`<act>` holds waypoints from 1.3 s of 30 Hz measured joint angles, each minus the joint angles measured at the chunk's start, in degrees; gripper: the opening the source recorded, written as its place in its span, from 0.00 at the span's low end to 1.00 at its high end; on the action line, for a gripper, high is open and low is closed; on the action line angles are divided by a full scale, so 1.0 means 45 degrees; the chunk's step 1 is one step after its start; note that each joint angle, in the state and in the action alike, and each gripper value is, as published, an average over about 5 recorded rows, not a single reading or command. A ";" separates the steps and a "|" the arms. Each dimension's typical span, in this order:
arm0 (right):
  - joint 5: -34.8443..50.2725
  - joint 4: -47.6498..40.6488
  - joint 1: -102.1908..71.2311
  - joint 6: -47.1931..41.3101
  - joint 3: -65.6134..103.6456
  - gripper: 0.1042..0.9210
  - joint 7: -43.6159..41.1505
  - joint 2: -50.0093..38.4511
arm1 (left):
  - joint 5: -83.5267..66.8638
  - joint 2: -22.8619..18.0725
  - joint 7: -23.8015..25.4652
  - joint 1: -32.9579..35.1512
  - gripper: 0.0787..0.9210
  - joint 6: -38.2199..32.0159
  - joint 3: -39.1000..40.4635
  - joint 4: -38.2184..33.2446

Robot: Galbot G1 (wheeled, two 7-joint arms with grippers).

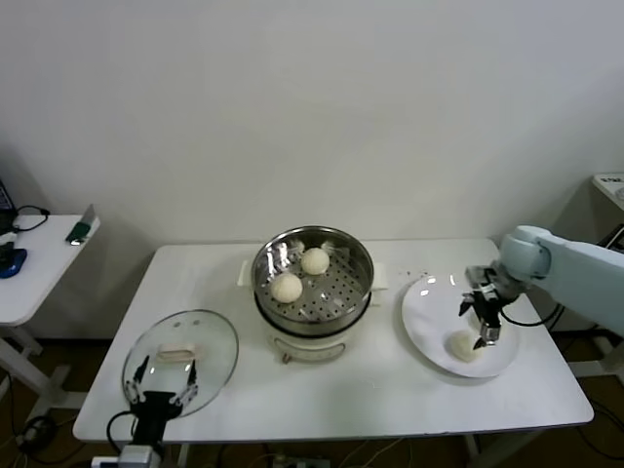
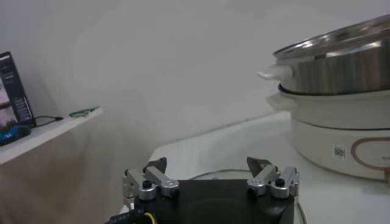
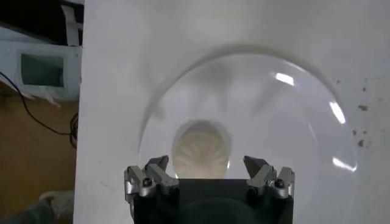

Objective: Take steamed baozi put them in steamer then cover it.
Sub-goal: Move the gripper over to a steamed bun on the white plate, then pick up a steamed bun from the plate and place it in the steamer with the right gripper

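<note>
Baozi (image 1: 464, 345) on the white plate (image 1: 429, 331) is the one I am after: it sits well to the right of the steamer (image 1: 312, 292), near the plate's front edge, and I see no other bun on that plate. Two more buns, one at (image 1: 287, 288) and one at (image 1: 315, 260), already rest on the steamer's perforated tray. My right tool (image 1: 484, 320) hangs just above the plate bun with its fingers (image 3: 152, 173) spread and released, nothing between them; in the right wrist view the bun (image 3: 201, 151) lies centred between the two tips. My left tool (image 1: 162, 387) waits far to the steamer's left, over the glass cover (image 1: 181, 359) that lies flat on the tabletop (image 1: 380, 390), also spread and gripping nothing.

I judge the risks to be these. The dough looks soft, so closing too hard could dent or tear it. The plate is smooth, so if I come down off-centre, one finger may nudge the bun and send it sliding toward the rim. Descending too far would jam the tips against the plate. Carrying it across, a loose hold could drop it short of the steamer's rim.
</note>
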 measured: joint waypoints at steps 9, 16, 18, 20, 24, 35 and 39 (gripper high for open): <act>-0.0646 -0.0796 -0.1171 0.0109 0.0856 0.88 0.0107 0.0439 | 0.0078 -0.0094 -0.0018 0.0032 0.88 -0.0037 -0.0007 0.0106; -0.0933 -0.1291 -0.1707 0.0160 0.1169 0.88 0.0127 0.0844 | 0.0080 -0.0095 -0.0029 0.0047 0.88 -0.0073 -0.0040 0.0189; -0.0983 -0.1403 -0.1776 0.0192 0.1242 0.87 0.0127 0.0937 | 0.0078 -0.0095 -0.0031 0.0054 0.88 -0.0080 -0.0051 0.0198; -0.1016 -0.1488 -0.1802 0.0228 0.1286 0.85 0.0119 0.1003 | 0.0074 -0.0094 -0.0032 0.0061 0.88 -0.0084 -0.0064 0.0201; -0.1044 -0.1557 -0.1775 0.0296 0.1275 0.80 0.0055 0.1042 | 0.0061 -0.0090 -0.0036 0.0071 0.88 -0.0090 -0.0080 0.0201; -0.0962 -0.1653 -0.1265 0.0668 0.1011 0.73 -0.0035 0.1099 | 0.0013 -0.0075 -0.0044 0.0153 0.88 -0.0120 -0.0102 0.0166; -0.0773 -0.1684 -0.0453 0.1257 0.0604 0.73 -0.0127 0.1290 | -0.0017 -0.0019 -0.0046 0.0220 0.88 -0.0127 -0.0121 0.0111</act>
